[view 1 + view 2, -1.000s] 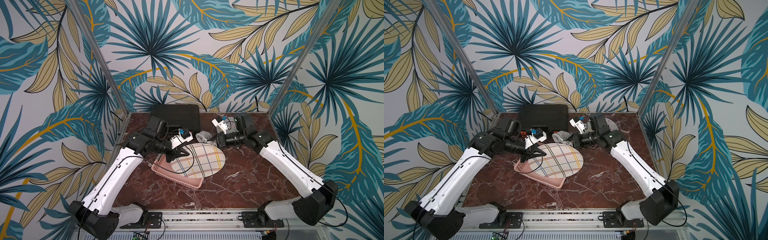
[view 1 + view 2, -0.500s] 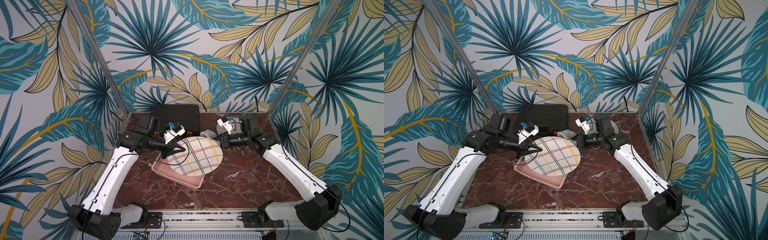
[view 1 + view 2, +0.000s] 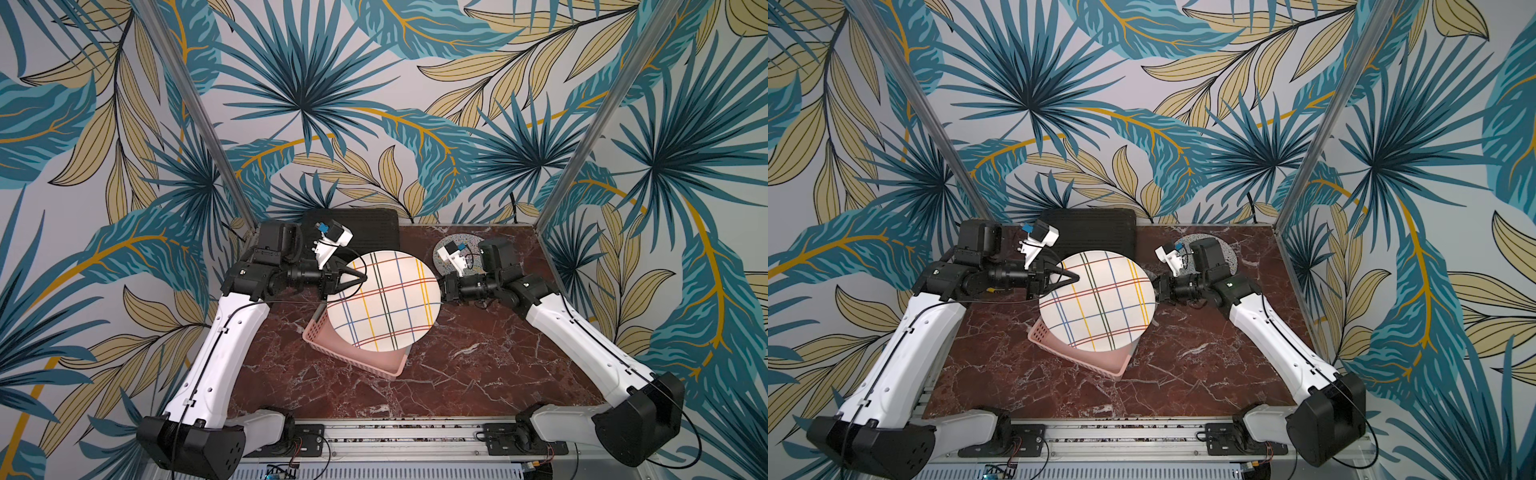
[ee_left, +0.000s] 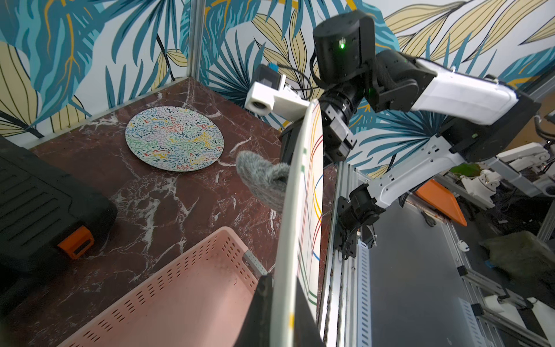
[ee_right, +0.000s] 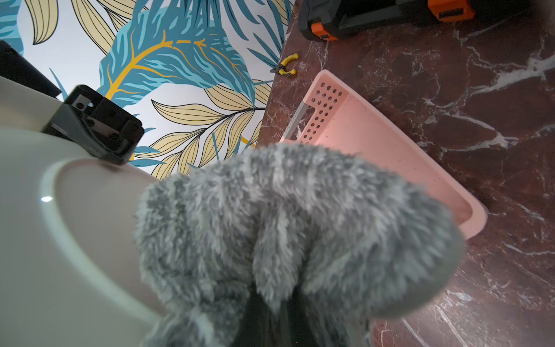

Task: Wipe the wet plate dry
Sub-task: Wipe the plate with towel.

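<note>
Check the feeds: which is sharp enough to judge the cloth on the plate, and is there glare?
Right wrist: the cloth fills the foreground, soft and out of focus; one small glare spot on the plate. Left wrist: plate rim and cloth reasonably sharp. Both top views: evenly lit, sharp, cloth mostly hidden behind the plate.

**Plate** (image 3: 386, 303): smooth, glossy glazed face with thin coloured lines. The plain back face carries a bright highlight in the right wrist view.
**Cloth** (image 5: 294, 228), at the plate's back face: grey, long-piled, fluffy fabric.
**Basket** (image 4: 180, 288), below the plate: pink plastic, matt, with perforated walls.
**Table** (image 3: 478, 374), under the plate: polished red-brown marble-look slab with white veins.
**Case** (image 4: 39, 192), behind the plate: matt black ribbed plastic with an orange latch.
**Round mat** (image 4: 174, 138), beside the plate: matt, flat, with a multicoloured squiggle print.
</note>
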